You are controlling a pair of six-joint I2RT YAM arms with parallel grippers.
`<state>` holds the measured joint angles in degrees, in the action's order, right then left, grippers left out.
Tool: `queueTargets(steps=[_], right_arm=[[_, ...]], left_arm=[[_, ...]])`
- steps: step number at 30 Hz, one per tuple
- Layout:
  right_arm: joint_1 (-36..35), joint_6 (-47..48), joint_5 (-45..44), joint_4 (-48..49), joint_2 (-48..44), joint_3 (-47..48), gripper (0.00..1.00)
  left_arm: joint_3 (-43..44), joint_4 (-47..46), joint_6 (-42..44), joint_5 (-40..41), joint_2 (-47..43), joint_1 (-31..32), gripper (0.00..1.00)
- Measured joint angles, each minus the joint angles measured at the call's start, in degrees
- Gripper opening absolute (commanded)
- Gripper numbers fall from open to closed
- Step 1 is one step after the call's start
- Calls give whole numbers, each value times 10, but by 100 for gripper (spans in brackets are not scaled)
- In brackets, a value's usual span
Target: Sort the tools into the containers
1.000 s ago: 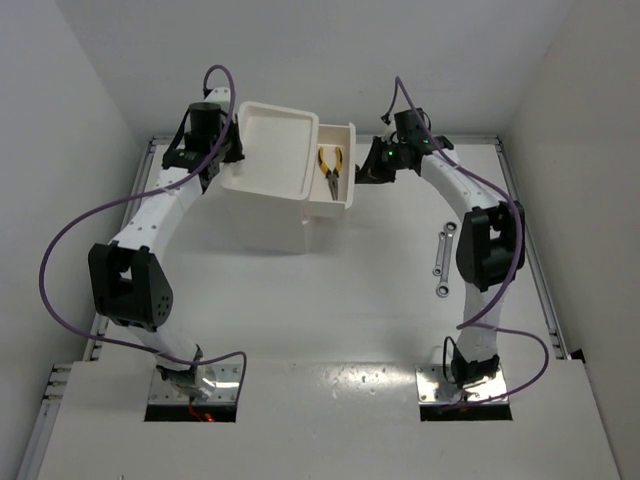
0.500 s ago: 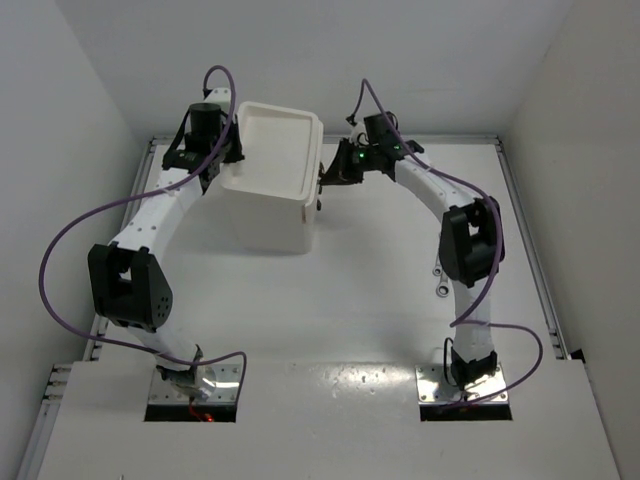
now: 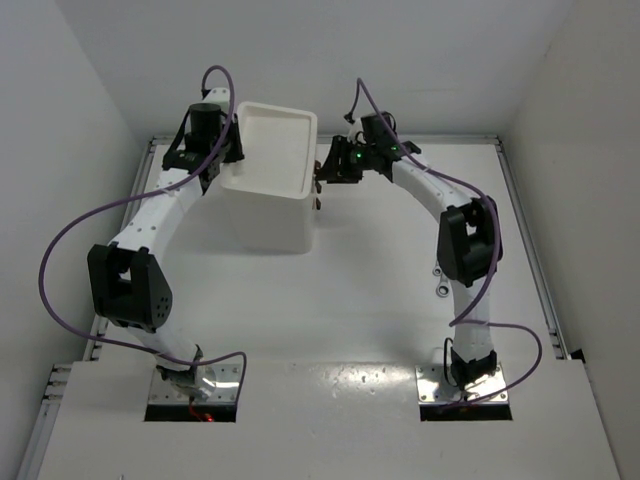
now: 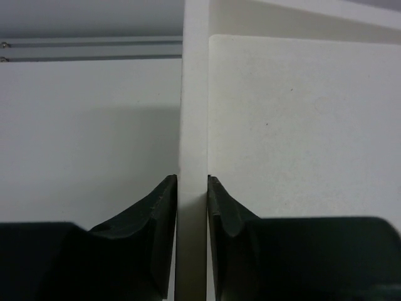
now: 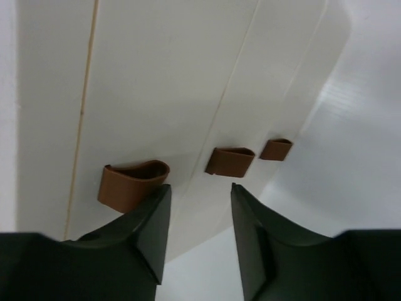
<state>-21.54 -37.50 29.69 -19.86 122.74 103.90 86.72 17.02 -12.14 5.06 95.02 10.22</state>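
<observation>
The white table (image 3: 360, 265) carries a white drawer unit (image 3: 268, 225) at its far left. Slim silver wrenches (image 3: 441, 291) lie flat toward its right side, partly hidden

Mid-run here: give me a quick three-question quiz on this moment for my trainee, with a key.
1. True or false: the left arm's jaws are clamped on the container's rim.
2. How many brown knobs show in the right wrist view?
3. The right arm's jaws are: A) shut on a knob, B) open near the knobs, C) holding pliers.
Key: 1 true; 2 three; 3 B.
</observation>
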Motion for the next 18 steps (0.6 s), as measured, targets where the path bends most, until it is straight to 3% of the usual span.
queueTargets(steps=[6,12,14,17,18], right_arm=[[-1,64,-65,-2,-49,-46,61],[-1,134,-157,42,-174,-160,82],[1,149,-195,69,-219,-207,80],[5,166,-239,99,-269,-261,65],[9,172,-249,110,-282,-276,68]], left_arm=[[-1,-7,-29,-1,0,5,58],[2,-6,-38,4,6,15,62],[4,-4,-38,5,6,15,63],[7,-2,-36,13,6,17,65],[9,0,-35,15,5,19,65]])
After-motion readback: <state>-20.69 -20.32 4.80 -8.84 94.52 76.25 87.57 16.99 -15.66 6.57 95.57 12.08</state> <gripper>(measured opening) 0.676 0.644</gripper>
